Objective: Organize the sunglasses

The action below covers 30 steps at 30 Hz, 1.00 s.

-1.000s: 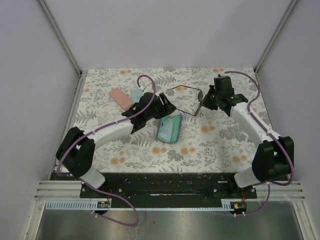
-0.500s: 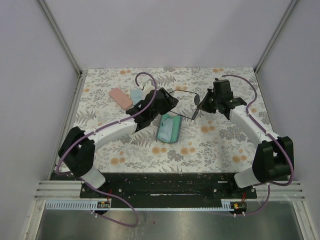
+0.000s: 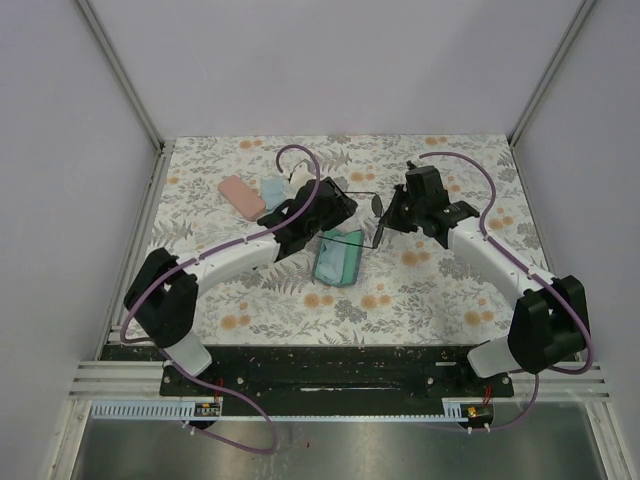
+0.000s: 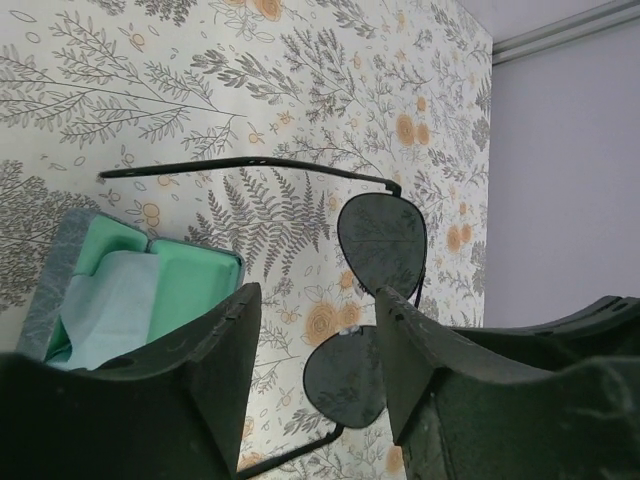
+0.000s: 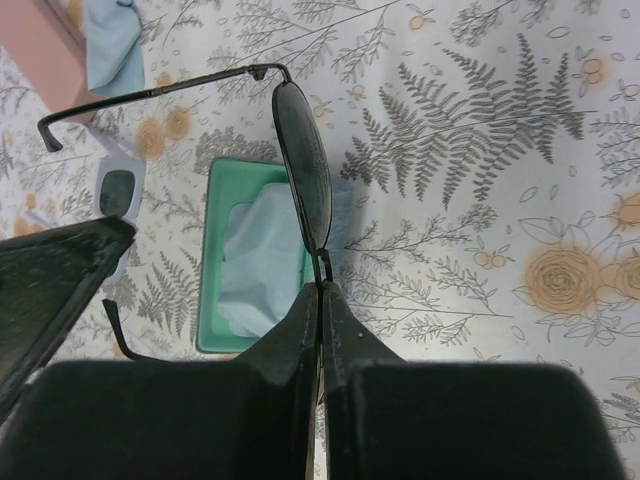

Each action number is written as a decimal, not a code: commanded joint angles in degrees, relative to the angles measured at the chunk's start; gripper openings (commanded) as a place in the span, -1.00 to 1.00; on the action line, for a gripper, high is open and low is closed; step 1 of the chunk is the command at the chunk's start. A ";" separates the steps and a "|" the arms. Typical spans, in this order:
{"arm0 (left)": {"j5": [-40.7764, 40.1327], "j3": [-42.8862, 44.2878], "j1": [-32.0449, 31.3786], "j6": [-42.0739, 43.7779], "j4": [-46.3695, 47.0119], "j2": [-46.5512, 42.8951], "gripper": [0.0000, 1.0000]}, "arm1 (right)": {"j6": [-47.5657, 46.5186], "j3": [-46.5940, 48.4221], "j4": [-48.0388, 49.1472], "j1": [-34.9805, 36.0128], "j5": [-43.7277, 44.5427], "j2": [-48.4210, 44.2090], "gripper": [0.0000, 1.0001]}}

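From above, the right gripper (image 3: pixel 393 216) has carried the black-frame sunglasses (image 3: pixel 378 204) leftward from where they were a second ago. The left gripper (image 3: pixel 335 208) has barely moved, so the two grippers now stand close together over the middle of the flowered table (image 3: pixel 440 290). The glasses hang in the air just beyond the far end of the open case (image 3: pixel 338 260). The pink case (image 3: pixel 241 196) and a light blue cloth (image 3: pixel 271 188) lie to the far left, and the left forearm crosses in front of that area. Both arms reach forward and inward, elbows out to the sides. In the left wrist view, the fingers stand apart with nothing pressed between them. Both dark lenses and one long temple show just past the fingertips, above the table, and the green-lined case with a pale cloth inside lies at lower left. Whether a fingertip touches the frame cannot be told. In the right wrist view, the two fingers are pinched tight on the thin frame at about the bridge, with one lens seen nearly edge-on above them and both temples spread out to the left. Beneath the glasses lies the open case. The white-frame sunglasses (image 5: pixel 118 192) rest on the table to its left, partly hidden by the left gripper's dark finger.
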 commanded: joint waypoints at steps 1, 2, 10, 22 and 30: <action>-4.53 -0.59 -0.22 1.01 -1.66 -6.84 0.07 | -0.17 1.56 0.33 -0.22 7.12 0.51 -1.00; -4.79 -1.38 -0.22 0.57 -2.19 -7.89 0.08 | 0.00 1.82 0.33 -0.30 7.91 0.86 -1.00; -7.43 -2.96 -1.71 -11.99 -13.36 -9.49 0.19 | 0.36 5.42 0.42 -0.39 7.57 4.11 -1.00; -6.29 0.02 -2.95 -13.50 -11.69 -2.10 0.24 | 0.36 4.99 0.51 -0.39 5.99 1.57 -1.00; -6.38 2.92 -2.77 -9.98 -7.82 0.27 0.23 | -0.08 3.23 1.82 -0.13 -0.34 0.60 -1.00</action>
